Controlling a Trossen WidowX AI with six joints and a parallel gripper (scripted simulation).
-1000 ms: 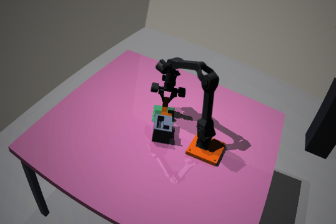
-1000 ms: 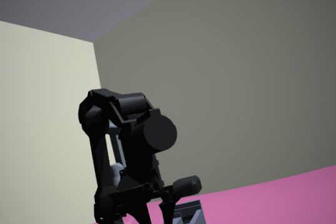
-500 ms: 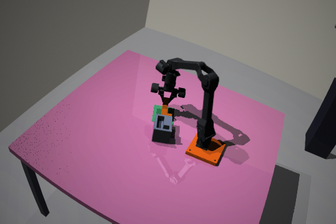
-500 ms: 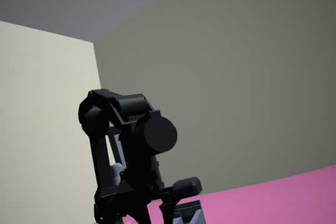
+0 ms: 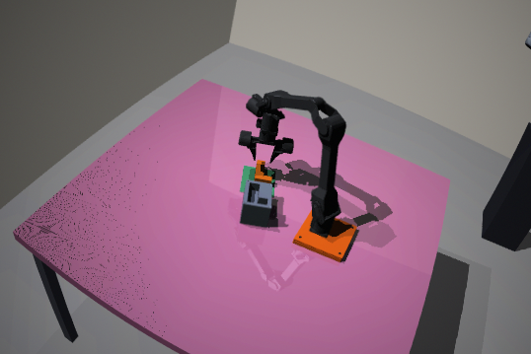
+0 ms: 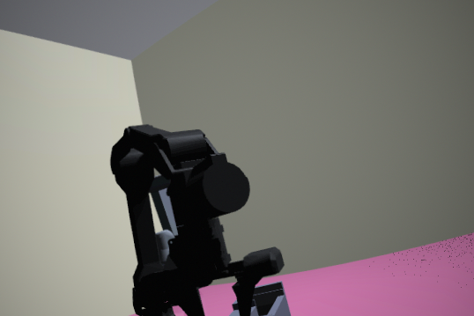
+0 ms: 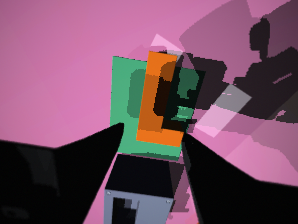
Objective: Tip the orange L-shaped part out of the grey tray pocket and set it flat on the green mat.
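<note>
I see my pincer point(image 5: 265, 157) spread wide, holding nothing, above the orange L-shaped part point(image 7: 159, 100) lying on the green mat point(image 7: 123, 100) beside the grey tray point(image 5: 259, 198).

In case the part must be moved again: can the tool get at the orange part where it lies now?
Probably yes. The orange part lies on the green mat, beyond the grey tray. The open tool hangs above it, and nothing stands between.

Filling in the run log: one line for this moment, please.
phase: release | gripper: open, empty | orange L-shaped part: on green mat | tray pocket: empty
</note>
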